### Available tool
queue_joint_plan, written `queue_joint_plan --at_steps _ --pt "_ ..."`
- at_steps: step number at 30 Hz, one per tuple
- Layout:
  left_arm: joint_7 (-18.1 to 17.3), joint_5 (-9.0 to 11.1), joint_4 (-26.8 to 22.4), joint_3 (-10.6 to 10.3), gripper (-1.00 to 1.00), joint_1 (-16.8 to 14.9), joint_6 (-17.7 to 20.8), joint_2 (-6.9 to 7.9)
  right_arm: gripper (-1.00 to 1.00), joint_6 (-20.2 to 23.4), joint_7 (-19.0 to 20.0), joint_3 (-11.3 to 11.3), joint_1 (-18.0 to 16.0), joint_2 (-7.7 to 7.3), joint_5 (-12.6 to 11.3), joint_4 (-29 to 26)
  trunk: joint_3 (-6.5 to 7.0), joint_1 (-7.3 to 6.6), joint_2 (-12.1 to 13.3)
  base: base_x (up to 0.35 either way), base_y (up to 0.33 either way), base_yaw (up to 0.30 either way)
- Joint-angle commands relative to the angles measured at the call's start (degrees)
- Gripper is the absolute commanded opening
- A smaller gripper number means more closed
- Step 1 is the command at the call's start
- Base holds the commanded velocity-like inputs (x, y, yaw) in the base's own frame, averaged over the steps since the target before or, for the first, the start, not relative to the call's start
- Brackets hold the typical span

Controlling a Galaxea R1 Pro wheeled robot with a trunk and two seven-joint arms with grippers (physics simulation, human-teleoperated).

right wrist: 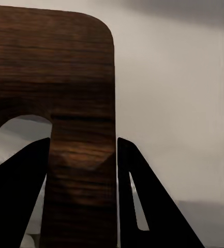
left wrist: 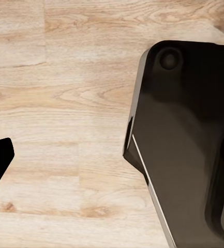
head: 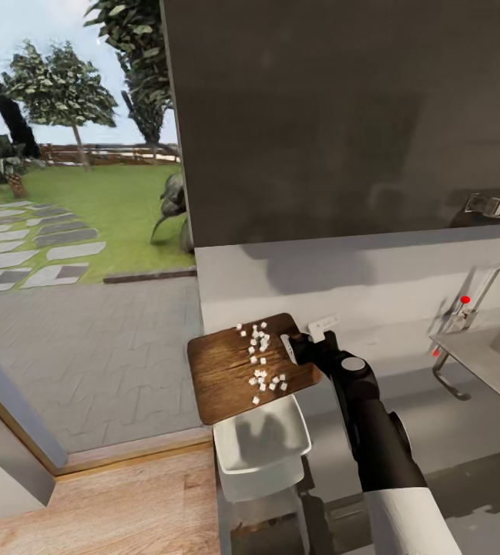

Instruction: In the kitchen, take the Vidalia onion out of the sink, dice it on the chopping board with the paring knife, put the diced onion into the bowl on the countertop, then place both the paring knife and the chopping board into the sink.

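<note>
Right gripper (head: 302, 345): clamped on the chopping board (head: 234, 370) at its handle end.
Board: tilted above the bowl (head: 263, 447), diced onion (head: 261, 356) on top.
Left gripper: state cannot be told.

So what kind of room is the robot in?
Most likely a kitchen: there is a sink with a tap, a grey countertop, and a chopping board with diced onion held over a white bowl.

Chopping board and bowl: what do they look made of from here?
The chopping board, held by the right gripper, looks like dark brown wood with a low sheen: grain streaks run along it in both views. The bowl beneath looks like white glazed ceramic, smooth and faintly glossy, though plastic can't be ruled out.
</note>
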Motion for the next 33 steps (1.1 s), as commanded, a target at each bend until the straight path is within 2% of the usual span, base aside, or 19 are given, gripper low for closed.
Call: queue_joint_plan --at_steps 1,7,14,21,33 --pt "0.45 0.21 -0.14 -0.5 1.0 0.03 -0.05 0.07 -1.0 0.28 0.53 -0.58 -0.04 0.09 0.24 -0.06 -0.12 0.04 -0.12 0.0 0.0 0.0" --pt "0.45 0.21 -0.14 -0.52 1.0 0.0 -0.05 0.04 -1.0 0.16 0.7 -1.56 -0.04 0.15 0.22 -0.03 -0.12 0.04 -0.12 0.0 0.0 0.0" --pt "0.45 0.23 -0.14 -0.51 1.0 0.01 -0.05 0.07 -1.0 -0.08 0.72 -1.51 -0.04 0.15 0.18 -0.03 -0.12 0.04 -0.12 0.0 0.0 0.0" --pt "0.45 0.24 -0.14 -0.49 1.0 0.04 -0.05 0.06 -1.0 -3.49 0.64 -1.51 -0.04 0.15 -0.13 1.61 -0.12 0.04 -0.12 0.0 0.0 0.0" --pt "0.45 0.21 -0.14 -0.51 1.0 -0.02 -0.05 0.06 -1.0 -3.93 0.72 -1.51 -0.04 0.15 -0.25 1.91 -0.12 0.04 -0.12 0.0 0.0 0.0"
